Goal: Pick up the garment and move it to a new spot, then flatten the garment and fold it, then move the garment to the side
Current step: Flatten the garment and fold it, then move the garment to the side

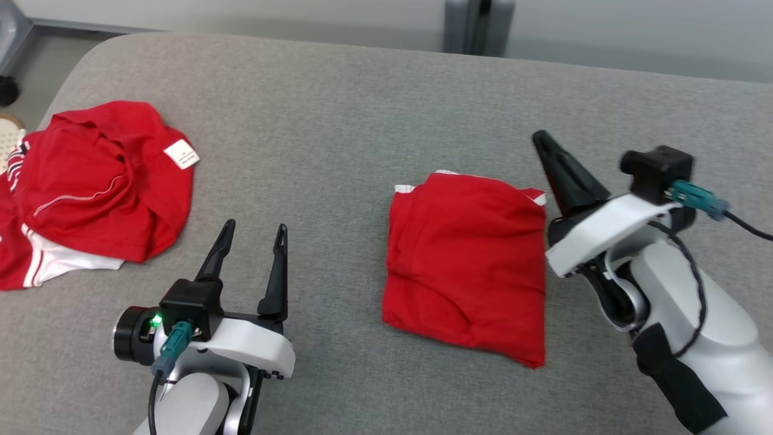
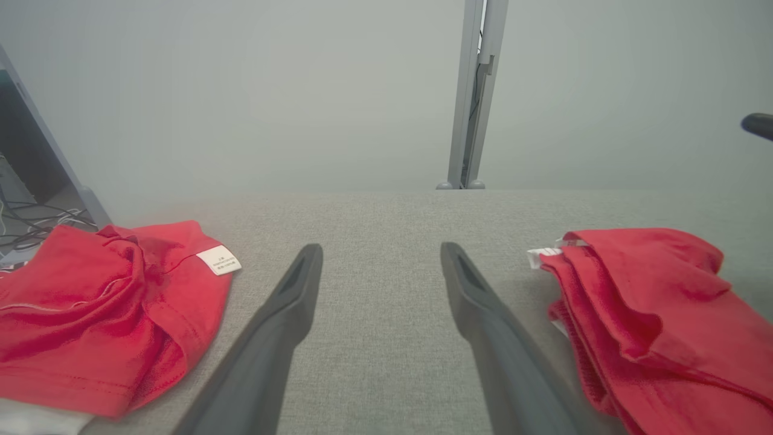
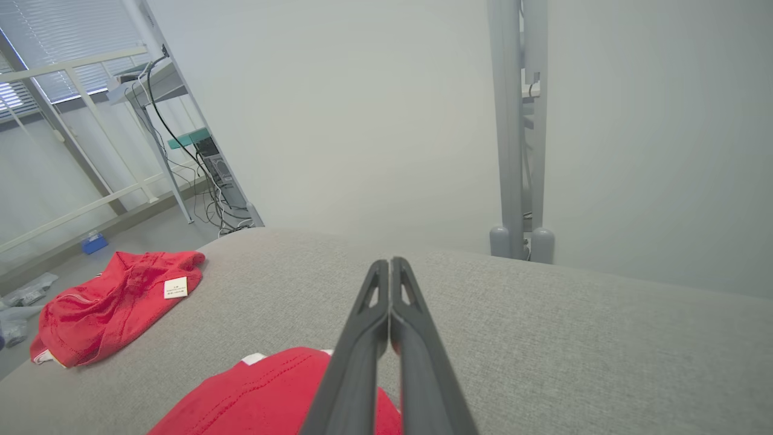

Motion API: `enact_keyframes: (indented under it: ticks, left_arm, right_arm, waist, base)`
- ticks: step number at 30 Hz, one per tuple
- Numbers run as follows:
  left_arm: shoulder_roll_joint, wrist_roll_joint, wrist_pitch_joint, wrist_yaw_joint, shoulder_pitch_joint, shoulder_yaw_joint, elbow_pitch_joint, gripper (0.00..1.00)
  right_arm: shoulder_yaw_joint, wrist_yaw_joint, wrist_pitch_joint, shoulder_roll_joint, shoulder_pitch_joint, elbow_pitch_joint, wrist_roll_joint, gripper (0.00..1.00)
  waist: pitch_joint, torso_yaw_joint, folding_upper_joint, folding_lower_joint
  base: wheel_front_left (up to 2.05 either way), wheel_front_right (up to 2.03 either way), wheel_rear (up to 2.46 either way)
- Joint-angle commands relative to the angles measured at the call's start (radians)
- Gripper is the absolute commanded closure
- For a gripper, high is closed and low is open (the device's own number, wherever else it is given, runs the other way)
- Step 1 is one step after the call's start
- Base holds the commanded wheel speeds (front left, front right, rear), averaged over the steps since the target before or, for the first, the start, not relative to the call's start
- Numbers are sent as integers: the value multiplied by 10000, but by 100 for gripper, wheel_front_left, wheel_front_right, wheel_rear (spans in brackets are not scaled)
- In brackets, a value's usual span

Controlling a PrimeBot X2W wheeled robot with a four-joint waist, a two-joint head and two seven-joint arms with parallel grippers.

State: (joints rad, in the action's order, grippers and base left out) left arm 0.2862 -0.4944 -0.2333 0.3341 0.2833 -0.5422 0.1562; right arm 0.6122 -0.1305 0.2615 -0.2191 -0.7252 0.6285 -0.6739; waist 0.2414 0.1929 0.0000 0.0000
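The garment (image 1: 465, 266) is red with white trim, folded into a rough square and lying flat on the grey padded surface (image 1: 338, 121). My right gripper (image 1: 538, 138) hovers just off its right edge, fingers pressed shut with nothing between them. In the right wrist view the garment (image 3: 272, 399) lies below and left of the shut right gripper (image 3: 389, 263). My left gripper (image 1: 255, 226) stands open and empty over bare fabric left of the garment. The left wrist view has the left gripper (image 2: 380, 251) between the garment (image 2: 652, 314) on the right and other clothes on the left.
A crumpled heap of red and white clothing (image 1: 102, 181) with a white label (image 1: 181, 153) lies at the surface's left edge, also seen as a red heap (image 2: 102, 314) and a red heap (image 3: 109, 308). A grey post (image 1: 477, 27) stands behind the far edge.
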Motion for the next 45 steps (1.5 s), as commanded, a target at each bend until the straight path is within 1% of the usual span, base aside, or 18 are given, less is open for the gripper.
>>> enact_keyframes:
  ticks: [1,5,7,8,9,11,15,17,21,27,33,42,45]
  left_arm:
    - [97,-43,0,43,-71,63,-49,0]
    - [260,-85,80,146,-164,160,-153,0]
    - [341,-105,117,160,-198,190,-207,0]
    - [409,-109,159,180,-226,211,-234,0]
    - [449,-113,173,193,-245,234,-275,0]
    - [500,-145,232,241,-302,259,-319,0]
    - [620,-169,305,368,-456,279,-416,0]
    - [678,-189,352,396,-562,279,-451,0]
    - [782,-245,433,502,-878,283,-561,0]
    - [971,-223,572,693,-1184,269,-780,0]
    - [1058,-194,678,842,-1305,275,-909,0]
    - [1071,-224,651,887,-1257,252,-959,0]
    - [1071,-221,652,884,-1206,231,-976,0]
  right_arm:
    - [-235,-6,64,-118,260,-215,117,100]
    - [-1413,-4,46,-302,1324,-1377,774,100]
    - [-1913,-4,47,-362,1889,-1821,1093,58]
    - [-2221,-6,48,-362,2146,-2041,1278,18]
    - [-2493,-6,50,-355,2393,-2276,1486,0]
    - [-3025,-6,49,-214,2871,-2815,1832,0]
    - [-3891,-4,-17,-122,3911,-3305,2616,0]
    - [-4331,-4,-58,29,4382,-3585,3000,0]
    - [-5446,-4,-621,411,5716,-4358,3687,0]
    - [-6312,-4,-1507,837,6992,-5730,4368,0]
    - [-6767,-4,-2158,1124,7621,-6711,4782,0]
    - [-6826,-4,-2443,1308,7796,-7161,4879,0]
    - [-6677,-4,-2501,1284,7728,-7174,4812,0]
  waist:
    - [-115,-207,0,0]
    - [-328,-617,0,0]
    - [-441,-800,0,0]
    - [-509,-897,0,0]
    - [-552,-986,0,0]
    - [-652,-1160,0,0]
    - [-922,-1381,0,0]
    - [-1070,-1437,0,0]
    - [-1498,-1511,0,0]
    - [-1714,-1571,0,0]
    - [-1714,-1582,0,0]
    - [-1687,-1549,0,0]
    - [-1639,-1489,0,0]
  base:
    - [0,0,0]
    - [0,0,0]
    - [0,0,0]
    - [0,0,0]
    - [0,0,0]
    - [0,0,0]
    - [0,0,0]
    - [0,0,0]
    - [0,0,0]
    - [0,0,0]
    - [0,0,0]
    - [0,0,0]
    - [0,0,0]
